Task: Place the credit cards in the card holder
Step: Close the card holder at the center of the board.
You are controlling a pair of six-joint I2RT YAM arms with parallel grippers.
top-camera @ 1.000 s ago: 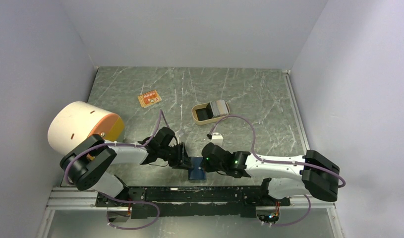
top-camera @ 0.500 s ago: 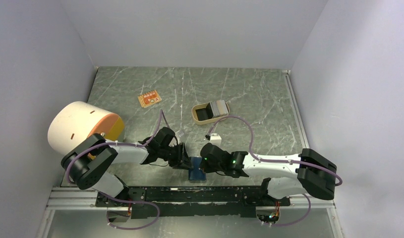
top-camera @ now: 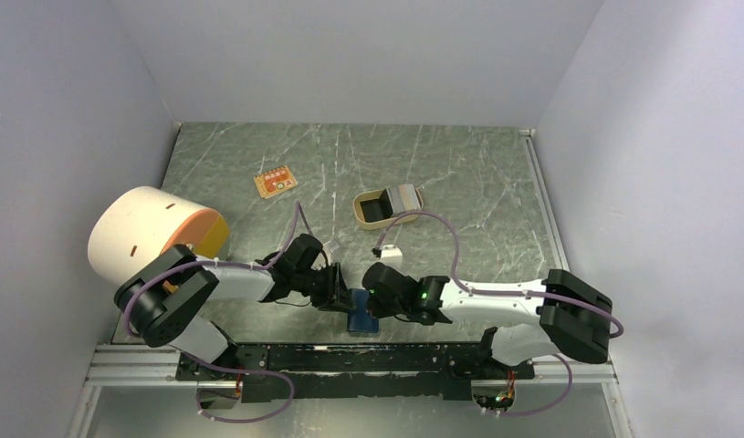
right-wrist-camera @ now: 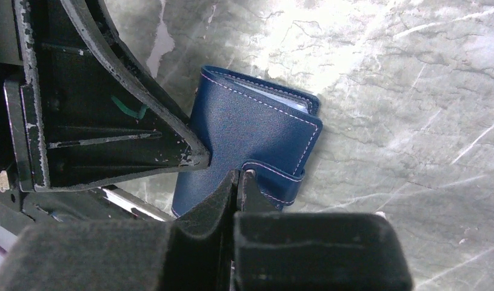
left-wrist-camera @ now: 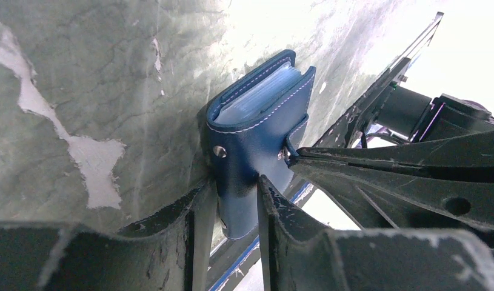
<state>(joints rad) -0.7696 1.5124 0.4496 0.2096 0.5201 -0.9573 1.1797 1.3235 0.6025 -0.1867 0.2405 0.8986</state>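
Note:
The dark navy card holder point(top-camera: 360, 312) stands folded near the table's front edge, between both grippers. In the left wrist view my left gripper point(left-wrist-camera: 237, 194) holds the card holder's point(left-wrist-camera: 256, 115) lower end; clear slots show inside its top. In the right wrist view my right gripper point(right-wrist-camera: 239, 179) is shut on the closing strap of the card holder point(right-wrist-camera: 250, 124). In the top view the left gripper point(top-camera: 340, 297) and the right gripper point(top-camera: 372, 303) meet at it. The grey credit cards point(top-camera: 406, 196) lie in the tan tray point(top-camera: 372, 219), far from both grippers.
A small orange board point(top-camera: 275, 182) lies at the back left. A large white and orange cylinder point(top-camera: 153, 233) stands at the left edge beside the left arm. A small white camera point(top-camera: 391, 253) sits on the arm behind the right gripper. A black rail point(top-camera: 350, 358) runs along the front.
The right arm has shifted slightly left toward the card holder. The left arm and the card holder have hardly moved.

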